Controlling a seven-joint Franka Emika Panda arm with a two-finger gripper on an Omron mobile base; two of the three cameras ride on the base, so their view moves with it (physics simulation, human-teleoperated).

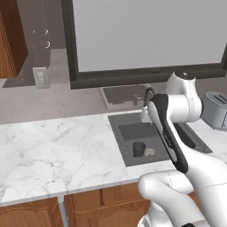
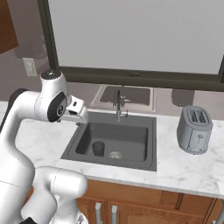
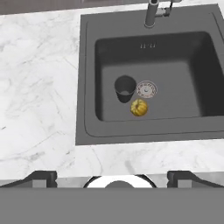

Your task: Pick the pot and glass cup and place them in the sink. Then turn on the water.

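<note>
Marble counter (image 1: pixel 57 150) surrounds the sink (image 3: pixel 87 78), a dark grey rectangular basin recessed into the white stone. The glass cup (image 3: pixel 124 89) is seen standing upright on the basin floor, just beside the round drain (image 3: pixel 146 89) and toward the basin's left half as viewed from the hand camera. In the left base view the cup (image 1: pixel 139 149) is set near the front wall of the basin; in the right base view it (image 2: pixel 98 148) is found at the front left of the basin floor. A small yellow-orange rounded object (image 3: pixel 138 107) is seen lying on the basin floor close to the drain and near the cup, apart from it; what it is cannot be told.

The faucet (image 2: pixel 117 105) is mounted at the back edge of the sink. A toaster (image 2: pixel 194 129) is placed on the counter to the right of the sink, well apart from it.

The gripper (image 3: pixel 112 177) is held above the counter's front edge, looking down on the sink, with its two dark finger tips (image 3: pixel 41 177) spread wide and nothing between them. The arm's wrist is seen beside the sink's left rim in the right base view.
</note>
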